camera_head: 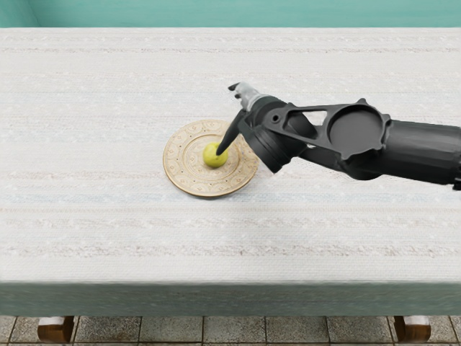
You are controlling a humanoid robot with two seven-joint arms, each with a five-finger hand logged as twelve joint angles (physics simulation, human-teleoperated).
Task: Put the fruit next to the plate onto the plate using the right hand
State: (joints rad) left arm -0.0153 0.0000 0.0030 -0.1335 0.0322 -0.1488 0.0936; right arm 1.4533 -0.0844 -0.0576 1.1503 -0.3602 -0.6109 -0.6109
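- Head view: the right arm comes in from the right edge of the frame and reaches leftward across the pale tabletop (108, 86) to just right of centre.
- The right hand (253, 119) hangs over the right rim of the round, tan, patterned plate (180, 173), which lies flat a little left of the frame's centre.
- The small yellow-green fruit (215, 155) sits on the plate, close to its middle.
- The fingers (229, 135) are spread apart. One dark finger slants down and left, with its tip at the fruit's upper right side. A grey one points up and left, well away from the fruit.
- No fingers wrap round the fruit; only that one tip meets it or nearly does, and I cannot tell whether it truly touches.
- The fruit's left and lower sides show clear against the plate.
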